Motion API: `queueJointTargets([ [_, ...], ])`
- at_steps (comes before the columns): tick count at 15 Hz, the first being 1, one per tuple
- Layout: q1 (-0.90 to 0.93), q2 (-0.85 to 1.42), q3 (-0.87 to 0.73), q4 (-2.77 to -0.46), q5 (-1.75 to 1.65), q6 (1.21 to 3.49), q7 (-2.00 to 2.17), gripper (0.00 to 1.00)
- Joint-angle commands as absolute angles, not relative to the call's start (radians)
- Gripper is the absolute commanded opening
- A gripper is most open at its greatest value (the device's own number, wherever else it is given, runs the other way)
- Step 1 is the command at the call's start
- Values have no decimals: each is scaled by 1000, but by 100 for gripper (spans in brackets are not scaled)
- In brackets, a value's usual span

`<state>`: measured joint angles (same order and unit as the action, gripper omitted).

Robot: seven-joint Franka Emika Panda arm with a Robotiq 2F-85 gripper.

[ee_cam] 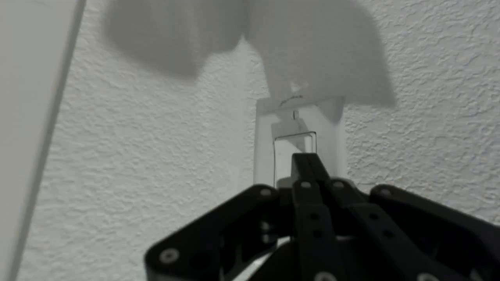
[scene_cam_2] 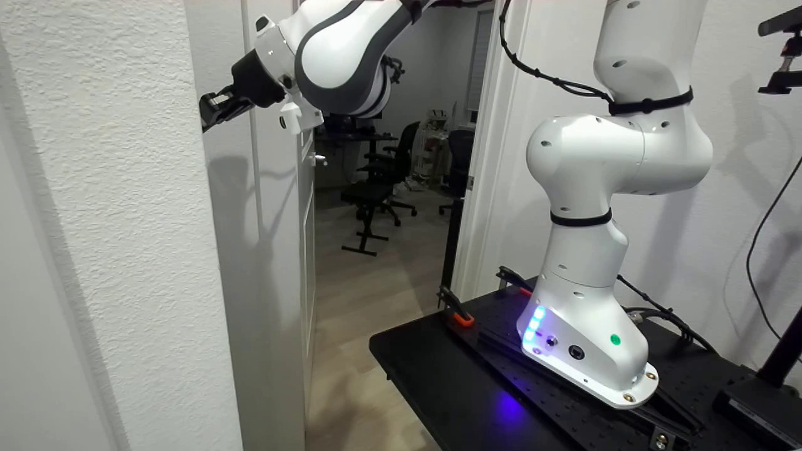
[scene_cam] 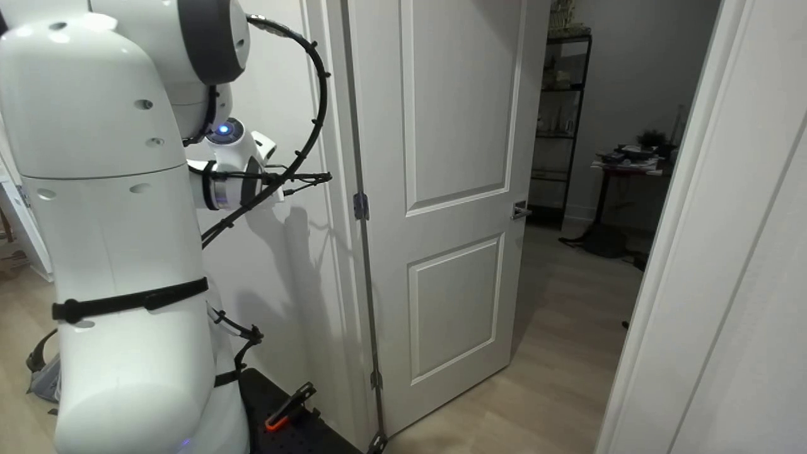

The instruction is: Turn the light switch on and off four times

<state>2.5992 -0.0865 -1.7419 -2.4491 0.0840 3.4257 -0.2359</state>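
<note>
The light switch (ee_cam: 284,158) is a white rocker set in a pale wall plate (ee_cam: 331,128), seen in the wrist view. My black gripper (ee_cam: 306,156) is shut, its two fingertips pressed together with nothing between them. They overlap the rocker's right side and hide its lower part; whether they touch it I cannot tell. In an exterior view the gripper (scene_cam_2: 212,113) reaches to the wall behind a white corner, and the switch is hidden there. The arm blocks the gripper and the switch in an exterior view where its white body (scene_cam: 126,221) fills the left side.
A white door (scene_cam: 454,227) stands ajar beside the arm, with its frame (scene_cam: 334,252) close to the wrist. A textured wall corner (scene_cam_2: 144,219) juts out near the gripper. The arm's base sits on a black table (scene_cam_2: 432,369) with clamps (scene_cam_2: 457,307). A cable (scene_cam: 321,88) loops off the arm.
</note>
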Motion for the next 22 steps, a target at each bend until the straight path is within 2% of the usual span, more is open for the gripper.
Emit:
queueJointTargets([
  [1, 2599, -57, -1732, -2477, 103, 3489, -278, 0],
  [14, 2600, 27, -1719, -2468, 107, 3454, -304, 0],
  [15, 2400, 54, -1538, -2478, 22, 3450, -223, 0],
  [18, 2196, 131, -1316, -2470, 10, 3453, -204, 0],
  [19, 2280, 158, -1384, -2468, 37, 3453, -215, 0],
  [22, 2139, 259, -1230, -2444, 33, 3453, -162, 0],
])
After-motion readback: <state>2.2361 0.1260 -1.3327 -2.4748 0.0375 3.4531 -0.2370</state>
